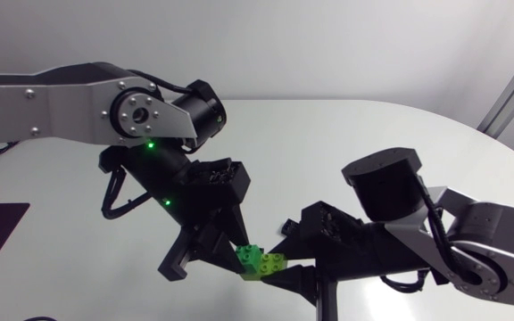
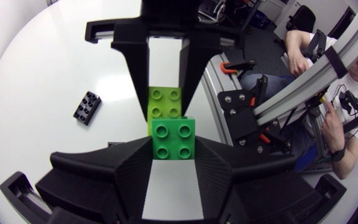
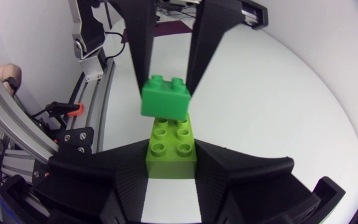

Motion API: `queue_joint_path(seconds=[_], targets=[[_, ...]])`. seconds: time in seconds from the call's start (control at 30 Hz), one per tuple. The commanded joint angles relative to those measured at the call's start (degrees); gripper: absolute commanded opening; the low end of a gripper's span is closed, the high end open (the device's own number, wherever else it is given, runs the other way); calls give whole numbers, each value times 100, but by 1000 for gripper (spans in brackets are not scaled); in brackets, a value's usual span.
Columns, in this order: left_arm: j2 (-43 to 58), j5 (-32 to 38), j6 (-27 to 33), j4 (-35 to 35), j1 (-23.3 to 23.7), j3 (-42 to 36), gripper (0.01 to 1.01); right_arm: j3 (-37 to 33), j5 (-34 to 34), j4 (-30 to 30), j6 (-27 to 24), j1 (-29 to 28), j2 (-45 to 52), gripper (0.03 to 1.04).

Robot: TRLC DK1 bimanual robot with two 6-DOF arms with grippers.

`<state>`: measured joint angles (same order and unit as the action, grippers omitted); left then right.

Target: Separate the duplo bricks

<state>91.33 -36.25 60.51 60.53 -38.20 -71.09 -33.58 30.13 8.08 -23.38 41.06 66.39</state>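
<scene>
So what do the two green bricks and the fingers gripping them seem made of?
The dark green brick: looks like moulded hard plastic, smooth with a slight sheen, crisp round studs. The lime brick: same look, soft highlights on its studs. The left fingers and right fingers: matte black, fine ribbed lines on the faces, likely printed plastic, not certain.

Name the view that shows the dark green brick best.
The left wrist view: the dark green brick faces it studs-on in the left gripper. The right wrist view shows its side by the lime brick; the head view, little.
</scene>
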Motion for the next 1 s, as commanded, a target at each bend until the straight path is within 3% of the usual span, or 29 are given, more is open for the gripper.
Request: queue_joint_path(seconds=[0.0, 0.2, 0.53, 0.7, 0.97], targets=[[96, -225, 207, 213, 40, -283, 259, 159, -139, 19, -27, 16, -21, 251], [183, -110, 242, 117, 190, -256, 259, 194, -306, 63, -9, -1, -135, 251], [922, 2061, 172, -1852, 532, 904, 259, 229, -438, 19, -35, -880, -249, 251], [1352, 2614, 101, -2441, 497, 1150, 259, 159, -666, -474, -18, -986, 304, 252], [1537, 2869, -31, -2687, 480, 1255, 266, -324, -921, -1089, -44, -1047, 1544, 252]])
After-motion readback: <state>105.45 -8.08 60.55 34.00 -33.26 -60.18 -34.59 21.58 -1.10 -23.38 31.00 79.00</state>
